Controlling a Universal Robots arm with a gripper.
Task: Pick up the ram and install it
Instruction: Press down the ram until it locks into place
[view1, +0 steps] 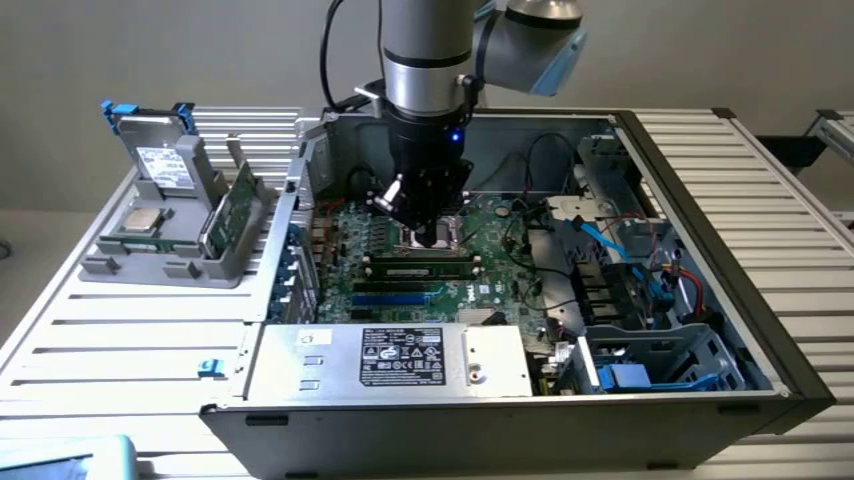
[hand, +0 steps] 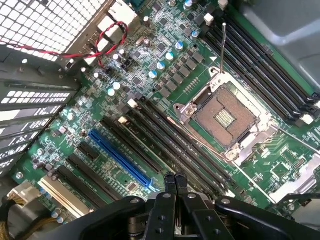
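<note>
You had the open computer case (view1: 694, 200) on the table (view1: 120, 330), with the motherboard (view1: 501, 225) flat inside it. The holder (view1: 167, 262) sat on the table toward the exterior view's left of the case. Your hand (hand: 174, 184) hung over the motherboard, just beside the processor socket (hand: 227, 117).

arm (view1: 424, 50): silver tube, grey joint | pincer (hand: 174, 183): black, bolted | blue light
</note>
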